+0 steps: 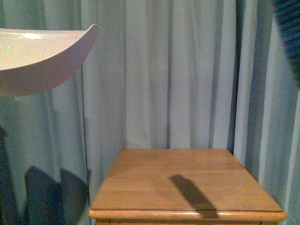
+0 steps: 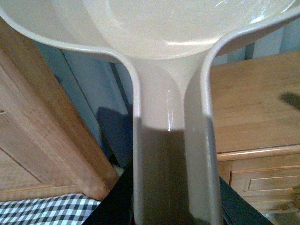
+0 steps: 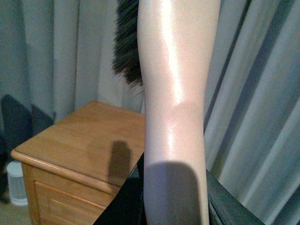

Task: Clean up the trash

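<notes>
grip tight on both sides: left gripper [image 2: 176, 208] around handle of dustpan [image 2: 187, 28], right gripper [image 3: 176, 204] around handle of brush [image 3: 176, 70]

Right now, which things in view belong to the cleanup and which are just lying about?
For the job: dustpan, brush.
Just there: wooden cabinet, curtain, checked cloth, white canister on the floor.
No trash shows in any view.

The left gripper [image 2: 173, 208] is closed around the handle of the dustpan [image 2: 168, 117], dark jaws on either side, and the right gripper [image 3: 176, 206] likewise clamps the brush [image 3: 173, 93] handle.
</notes>
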You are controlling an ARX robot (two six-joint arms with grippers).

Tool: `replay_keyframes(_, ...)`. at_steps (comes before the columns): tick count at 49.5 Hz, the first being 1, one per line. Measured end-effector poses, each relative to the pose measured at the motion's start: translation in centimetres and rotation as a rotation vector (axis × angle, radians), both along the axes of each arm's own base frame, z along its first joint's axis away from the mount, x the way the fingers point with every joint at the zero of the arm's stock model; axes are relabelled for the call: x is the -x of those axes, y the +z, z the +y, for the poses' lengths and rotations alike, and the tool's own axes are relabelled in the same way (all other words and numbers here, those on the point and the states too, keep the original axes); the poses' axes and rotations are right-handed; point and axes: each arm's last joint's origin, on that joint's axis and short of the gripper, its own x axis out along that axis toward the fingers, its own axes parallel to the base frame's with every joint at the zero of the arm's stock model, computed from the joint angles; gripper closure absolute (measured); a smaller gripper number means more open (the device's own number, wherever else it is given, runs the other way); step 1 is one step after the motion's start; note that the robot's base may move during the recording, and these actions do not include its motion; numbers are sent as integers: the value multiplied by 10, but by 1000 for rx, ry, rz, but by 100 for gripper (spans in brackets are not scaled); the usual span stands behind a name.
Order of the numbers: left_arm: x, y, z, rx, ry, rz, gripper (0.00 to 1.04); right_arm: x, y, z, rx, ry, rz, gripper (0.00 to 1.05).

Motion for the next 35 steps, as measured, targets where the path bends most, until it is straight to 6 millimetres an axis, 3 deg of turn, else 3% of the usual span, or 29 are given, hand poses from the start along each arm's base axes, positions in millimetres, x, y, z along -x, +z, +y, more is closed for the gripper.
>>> replay_keyframes(13, 0, 0, 0, 0, 0, 0, 80, 41, -33, -20, -81, -38, -38, 86)
replay_keyframes(35, 0, 0, 0, 0, -5, 0, 80, 45, -33, -22, -116, -43, -47, 86)
